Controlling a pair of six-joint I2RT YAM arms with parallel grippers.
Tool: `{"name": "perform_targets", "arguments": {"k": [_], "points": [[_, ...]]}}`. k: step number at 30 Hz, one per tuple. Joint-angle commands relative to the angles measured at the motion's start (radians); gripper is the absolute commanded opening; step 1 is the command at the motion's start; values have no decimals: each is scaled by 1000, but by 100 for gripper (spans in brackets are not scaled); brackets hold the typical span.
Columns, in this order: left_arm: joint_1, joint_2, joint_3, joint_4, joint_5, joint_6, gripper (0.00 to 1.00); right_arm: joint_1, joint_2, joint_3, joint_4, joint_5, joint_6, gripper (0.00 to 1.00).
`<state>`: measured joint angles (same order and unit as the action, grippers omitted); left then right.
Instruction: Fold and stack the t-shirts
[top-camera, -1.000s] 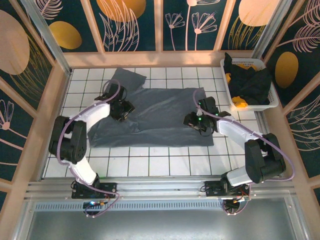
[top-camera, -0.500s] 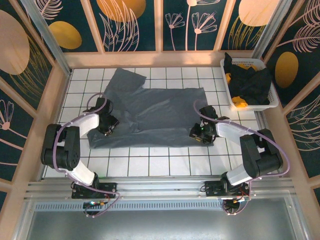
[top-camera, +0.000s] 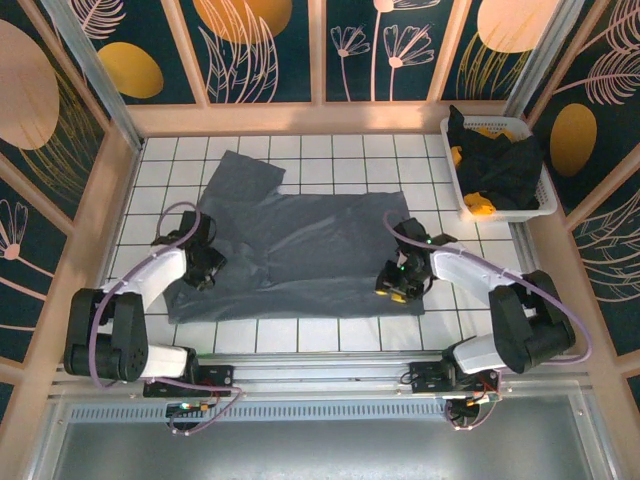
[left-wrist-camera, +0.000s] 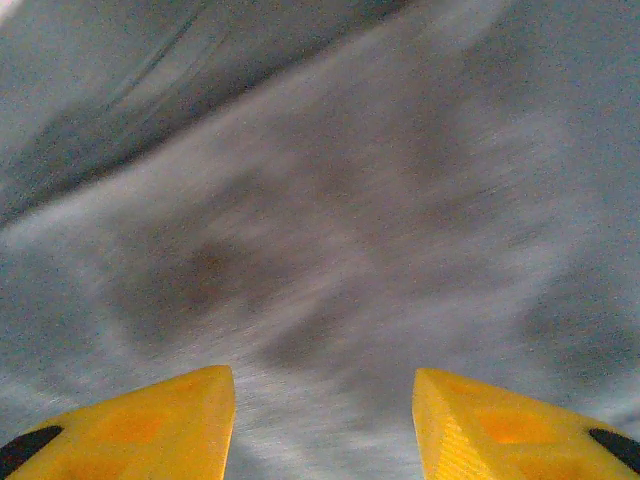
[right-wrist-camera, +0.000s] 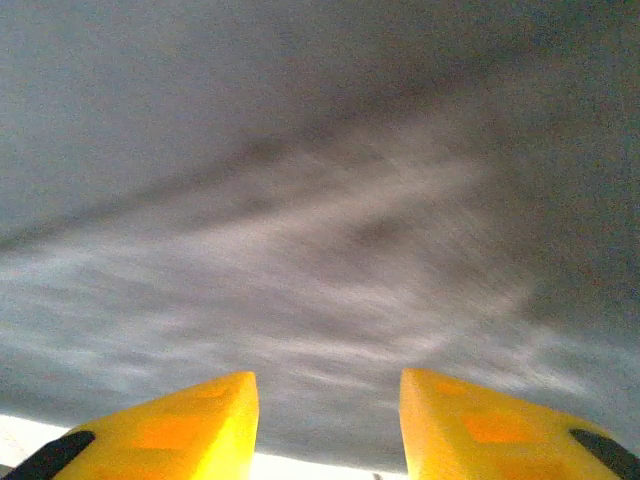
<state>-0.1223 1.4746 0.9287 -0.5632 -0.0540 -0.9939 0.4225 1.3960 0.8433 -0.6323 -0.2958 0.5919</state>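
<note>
Here, from my remote station, the large grey-blue t-shirt (top-camera: 310, 245) lies spread flat across the middle of the white-tiled bench (top-camera: 300, 335). One sleeve reaches out toward the far left corner, and one long side of the shirt runs roughly parallel to the near edge. The cloth looks mostly smooth, with a few shallow creases across the middle.

The left pincer (top-camera: 205, 268) sits low over the shirt's left edge, toward the left side of the bench. In its wrist view the two yellow fingers (left-wrist-camera: 150, 420) stand released and apart, with blurred grey cloth showing in the gap and nothing caught between them.

The right pincer (top-camera: 392, 288) rests at the shirt's near right corner. Its yellow fingers (right-wrist-camera: 170, 430) are likewise parted, and grey fabric shows in the gap between them. A thin strip of pale bench shows at the bottom of that view. I see no fold of cloth pinched there either.

At the far right corner of the bench stands the white slatted basket (top-camera: 497, 216), well apart from both arms. A black t-shirt (top-camera: 500, 165) is heaped inside it, draping over the rim, and an orange-yellow t-shirt (top-camera: 480, 205) pokes out beneath it near the basket's near wall.
</note>
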Motion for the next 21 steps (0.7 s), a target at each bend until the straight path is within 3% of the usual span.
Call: {"name": "perform_targets", "arguments": {"k": [1, 5, 9, 12, 16, 21], "points": [[6, 179, 281, 17, -38, 136, 50, -48, 32, 137, 106, 25, -49, 45], [6, 501, 675, -24, -71, 265, 45, -105, 200, 322, 219, 19, -85, 45], [6, 780, 1067, -127, -179, 350, 43, -133, 357, 533, 239, 15, -102, 44], [10, 924, 1257, -125, -232, 371, 43, -146, 432, 645, 212, 3, -116, 44], [17, 1046, 1379, -27, -270, 386, 44, -170, 455, 682, 196, -28, -107, 43], [30, 1136, 1407, 113, -282, 384, 45, -178, 426, 652, 192, -43, -107, 44]]}}
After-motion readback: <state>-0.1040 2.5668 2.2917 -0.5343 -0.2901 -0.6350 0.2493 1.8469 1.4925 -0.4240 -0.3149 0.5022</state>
